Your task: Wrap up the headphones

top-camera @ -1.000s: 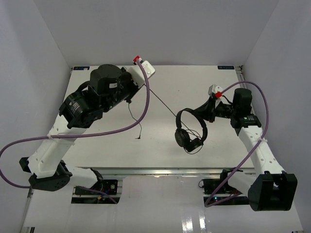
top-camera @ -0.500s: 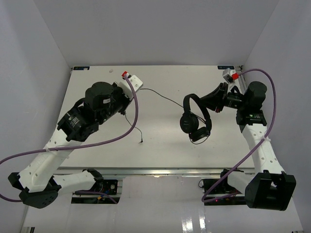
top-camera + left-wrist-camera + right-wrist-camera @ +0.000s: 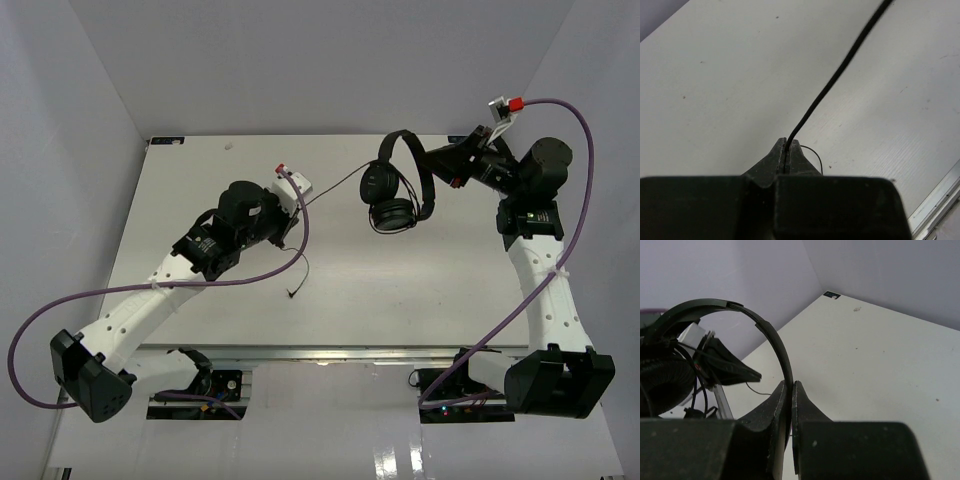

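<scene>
Your right claw (image 3: 791,385) is clamped on the headband of the headphones (image 3: 398,185), which hang clear of the tabletop (image 3: 400,290) over its far right part, earcups lowest. In the right wrist view the band arcs up from between the fingers, and only one earcup shows, dark and cut off by the left edge.

Your left claw (image 3: 788,150) is pinched shut on the cord (image 3: 840,75). From the wrist you see that thin line leaving the fingertips and running out of the top of the frame. From above, the claw tips are tucked under the wrist body, so the pinch itself is hard to make out there.

The cord's loose end (image 3: 291,292) lies on the tabletop near the left arm. It is the plug.
</scene>
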Action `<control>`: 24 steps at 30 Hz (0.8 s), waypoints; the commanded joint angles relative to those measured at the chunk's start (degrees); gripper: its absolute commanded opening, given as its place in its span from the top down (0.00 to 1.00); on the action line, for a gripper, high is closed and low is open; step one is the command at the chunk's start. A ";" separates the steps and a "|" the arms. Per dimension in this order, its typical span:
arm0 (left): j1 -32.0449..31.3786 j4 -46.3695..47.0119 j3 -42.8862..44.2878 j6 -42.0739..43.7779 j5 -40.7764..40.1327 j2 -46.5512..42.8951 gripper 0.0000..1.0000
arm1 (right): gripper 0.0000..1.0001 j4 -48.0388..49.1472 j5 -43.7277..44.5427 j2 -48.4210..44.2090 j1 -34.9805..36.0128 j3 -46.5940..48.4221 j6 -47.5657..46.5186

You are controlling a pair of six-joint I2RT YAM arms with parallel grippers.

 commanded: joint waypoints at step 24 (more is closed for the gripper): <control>-6.36 31.13 -0.25 -22.45 10.01 16.55 1.00 | 0.92 -12.46 43.38 9.06 13.71 10.47 6.03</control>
